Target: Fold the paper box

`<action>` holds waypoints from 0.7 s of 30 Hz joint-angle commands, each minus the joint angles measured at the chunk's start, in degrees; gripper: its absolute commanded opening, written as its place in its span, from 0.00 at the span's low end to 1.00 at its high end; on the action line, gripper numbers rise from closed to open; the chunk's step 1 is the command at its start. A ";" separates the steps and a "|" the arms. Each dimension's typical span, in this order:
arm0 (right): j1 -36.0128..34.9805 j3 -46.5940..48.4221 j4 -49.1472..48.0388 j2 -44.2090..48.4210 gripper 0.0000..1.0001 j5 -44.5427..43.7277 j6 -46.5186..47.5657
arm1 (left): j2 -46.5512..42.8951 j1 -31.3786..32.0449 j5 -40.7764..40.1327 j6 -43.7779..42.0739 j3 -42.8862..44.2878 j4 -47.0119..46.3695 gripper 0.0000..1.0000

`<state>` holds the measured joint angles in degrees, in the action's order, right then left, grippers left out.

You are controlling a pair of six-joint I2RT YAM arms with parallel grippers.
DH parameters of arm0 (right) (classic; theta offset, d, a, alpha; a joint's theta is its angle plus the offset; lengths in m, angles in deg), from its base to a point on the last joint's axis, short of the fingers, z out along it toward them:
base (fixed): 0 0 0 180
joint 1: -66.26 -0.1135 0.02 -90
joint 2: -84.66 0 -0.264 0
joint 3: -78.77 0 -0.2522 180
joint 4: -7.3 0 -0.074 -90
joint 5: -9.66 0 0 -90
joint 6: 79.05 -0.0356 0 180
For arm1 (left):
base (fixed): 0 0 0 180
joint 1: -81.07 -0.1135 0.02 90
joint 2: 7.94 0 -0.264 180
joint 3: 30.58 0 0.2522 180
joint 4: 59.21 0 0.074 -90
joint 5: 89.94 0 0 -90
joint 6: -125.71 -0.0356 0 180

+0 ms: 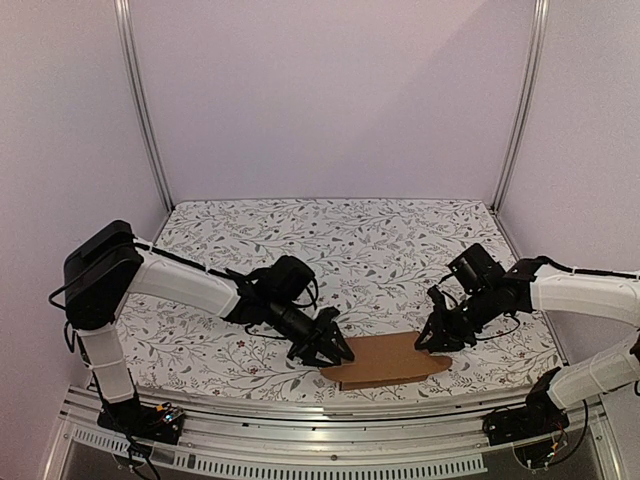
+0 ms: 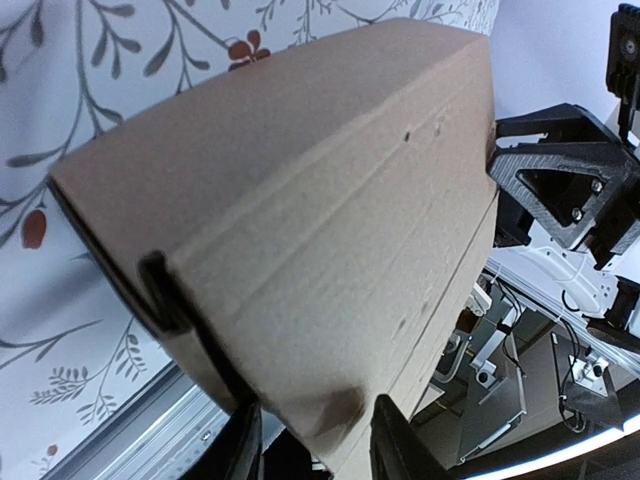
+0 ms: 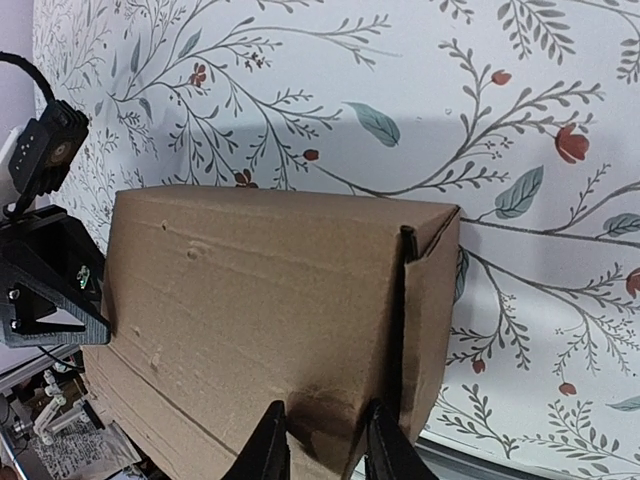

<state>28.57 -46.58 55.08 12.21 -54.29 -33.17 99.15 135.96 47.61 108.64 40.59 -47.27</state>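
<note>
Left gripper (image 1: 333, 350): I see it at the left end of the paper box (image 1: 392, 360); on my left wrist view its two fingers (image 2: 398, 440) straddle the near cardboard edge, open, with a clear gap between them.
Paper box: plain brown corrugated cardboard, low and slim, lying on the table (image 1: 350, 240) near its front edge, between my two grippers. On the right wrist view one end flap stands slightly ajar, with a dark slit beside it.
Writing: I read none on the cardboard; no brand or label is legible on the arms either.
Right gripper (image 1: 437, 340): at the right end of the box; on my right wrist view the fingers (image 3: 268, 445) stand apart at the near edge, not pinching it.
Edges: the box's near long side runs just beside the metal rail (image 1: 330, 410) at the table front; it looks slightly over the cloth's edge, though I cannot tell for sure.
Room: floral cloth lies bare behind the box up to the back wall (image 1: 330, 90).
</note>
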 commanded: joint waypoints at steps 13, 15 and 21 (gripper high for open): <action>0.25 2.47 0.88 -6.60 0.14 -7.13 5.59 | 2.03 -2.52 -3.62 -15.04 5.17 19.32 0.31; 0.25 3.27 1.53 -6.57 0.14 -7.67 5.85 | 1.84 -2.80 -4.58 -16.56 6.27 22.13 0.31; 0.22 7.18 5.17 -6.41 0.21 -10.77 8.00 | 2.12 -3.10 -9.10 -22.09 11.07 32.23 0.32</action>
<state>28.57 -42.63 56.70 6.42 -60.96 -27.58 100.00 133.54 42.56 91.79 48.92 -24.76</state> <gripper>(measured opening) 0.187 0.316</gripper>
